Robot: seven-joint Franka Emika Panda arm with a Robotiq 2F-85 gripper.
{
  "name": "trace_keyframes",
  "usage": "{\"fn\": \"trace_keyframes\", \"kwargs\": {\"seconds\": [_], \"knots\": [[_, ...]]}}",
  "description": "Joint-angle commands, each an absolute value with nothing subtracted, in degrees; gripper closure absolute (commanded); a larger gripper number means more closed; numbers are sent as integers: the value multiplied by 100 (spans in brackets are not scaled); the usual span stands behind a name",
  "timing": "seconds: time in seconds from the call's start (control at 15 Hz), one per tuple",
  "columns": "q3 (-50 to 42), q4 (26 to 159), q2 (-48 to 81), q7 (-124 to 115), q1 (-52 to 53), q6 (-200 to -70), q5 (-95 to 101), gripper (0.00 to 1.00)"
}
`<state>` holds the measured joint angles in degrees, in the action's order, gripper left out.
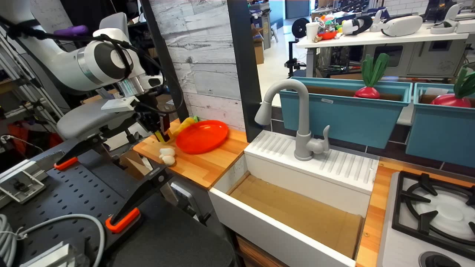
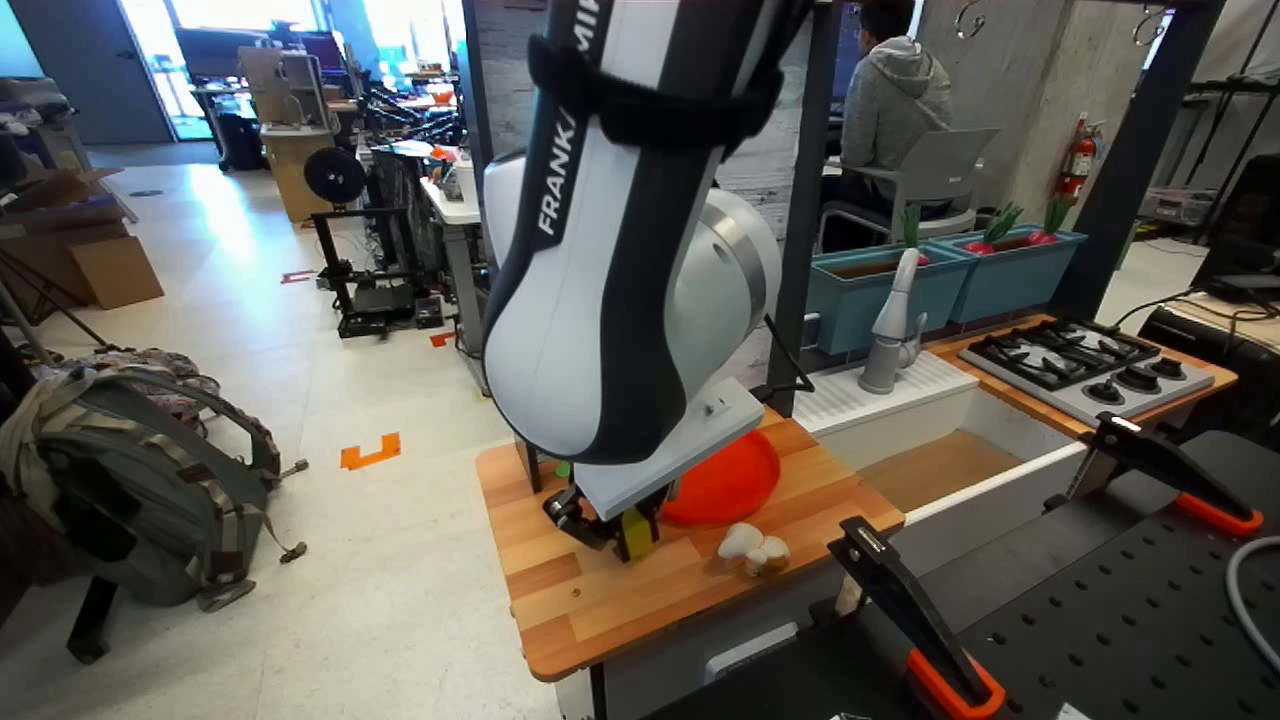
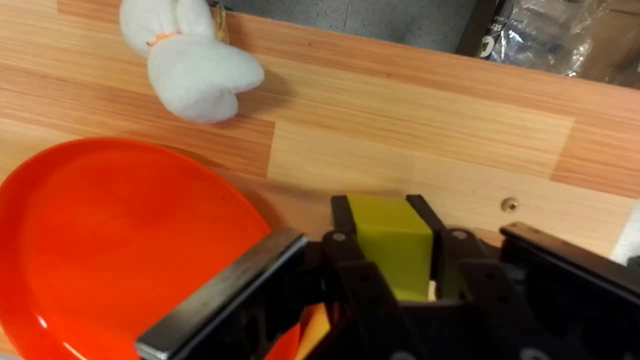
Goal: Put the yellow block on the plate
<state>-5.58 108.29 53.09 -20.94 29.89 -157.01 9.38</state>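
The yellow block (image 3: pixel 395 250) sits between the fingers of my gripper (image 3: pixel 382 212), with both pads against its sides. The block also shows in both exterior views (image 1: pixel 162 136) (image 2: pixel 637 533), partly covered by the gripper. It is low over the wooden counter; I cannot tell whether it touches the wood. The plate (image 3: pixel 115 235) is round, flat and orange-red, and lies beside the gripper, left of it in the wrist view. It shows in both exterior views (image 1: pixel 202 137) (image 2: pixel 730 485), partly hidden by the arm in one of them. No block is on the plate's visible part.
A white plush piece (image 3: pixel 200 75) lies near the counter's front edge, also in both exterior views (image 1: pixel 167 156) (image 2: pixel 752 547). A yellow piece (image 1: pixel 183 125) with a green end lies behind the plate by the wall. A sink (image 1: pixel 289 211) adjoins the counter (image 1: pixel 200 170).
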Motion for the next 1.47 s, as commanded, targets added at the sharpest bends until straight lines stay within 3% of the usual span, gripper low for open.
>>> {"fn": "trace_keyframes", "kwargs": {"seconds": [0.0,0.47,1.4], "knots": [[-707,11411,4566,-2209,3182,-15797,1046,92],[-1279,11728,3991,-2461,3093,-16012,1193,92],[-1460,11028,5202,-2749,2688,-15943,902,92]]}}
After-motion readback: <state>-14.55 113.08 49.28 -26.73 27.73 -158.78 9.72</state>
